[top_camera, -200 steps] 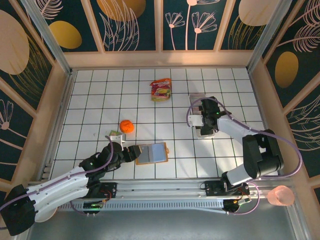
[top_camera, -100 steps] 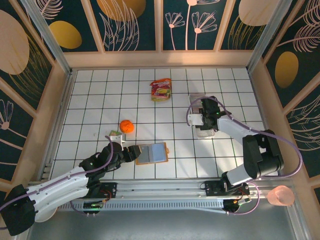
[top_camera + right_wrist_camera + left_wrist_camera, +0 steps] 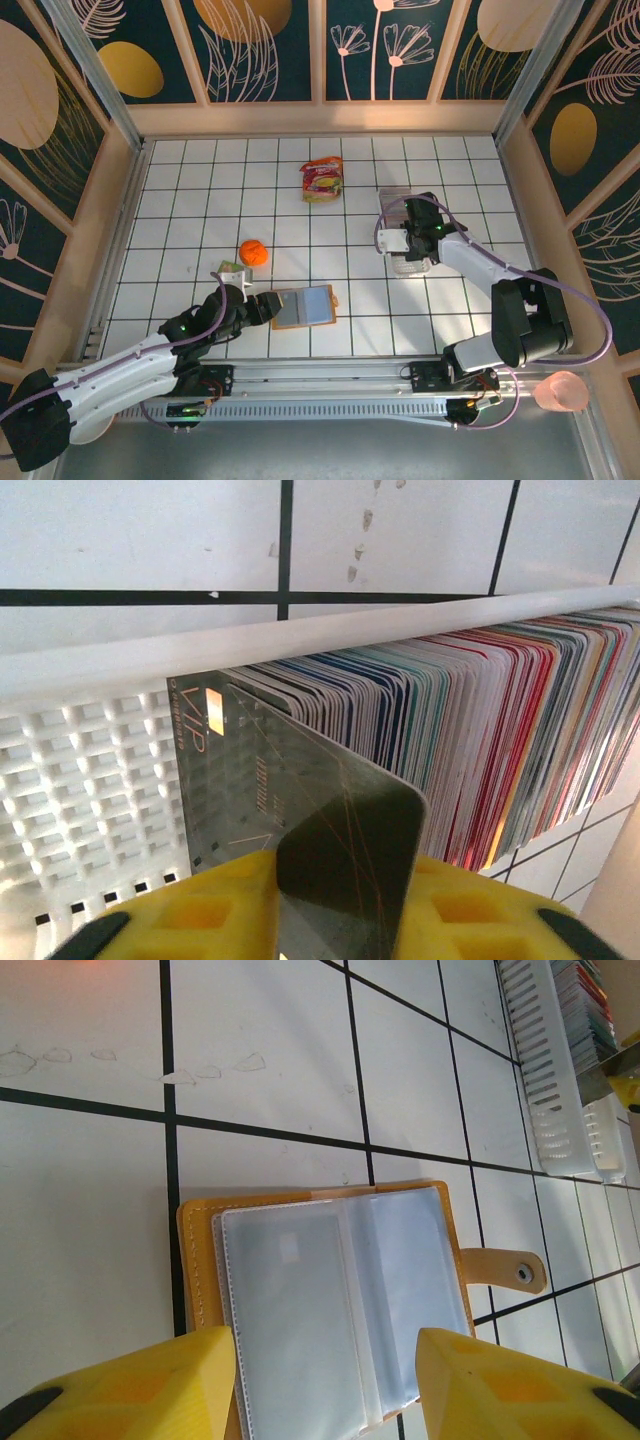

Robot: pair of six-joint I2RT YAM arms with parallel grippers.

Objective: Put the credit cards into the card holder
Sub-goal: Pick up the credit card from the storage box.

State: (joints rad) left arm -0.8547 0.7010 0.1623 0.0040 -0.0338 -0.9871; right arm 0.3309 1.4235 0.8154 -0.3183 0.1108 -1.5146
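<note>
Grey, 1 credit card (image 3: pixel 300 810) sits between the right gripper's closing fingers, tilted from the credit cards (image 3: pixel 500 710) racked in the tray (image 3: pixel 100 770) at 2 o'clock. At 6 o'clock the card holder (image 3: pixel 330 1290) lies open; the left gripper (image 3: pixel 325 1365), wide and empty, straddles its edge, probably steadying it.

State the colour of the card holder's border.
The card holder is orange-yellow; best in left wrist view.

The gold letters "VIP" are printed by a corner of the dark grey plastic card (image 3: pixel 300 800). The finer line along its edge cannot be read. Print on the red-and-yellow snack packet (image 3: pixel 322 180) is too small to read.
</note>
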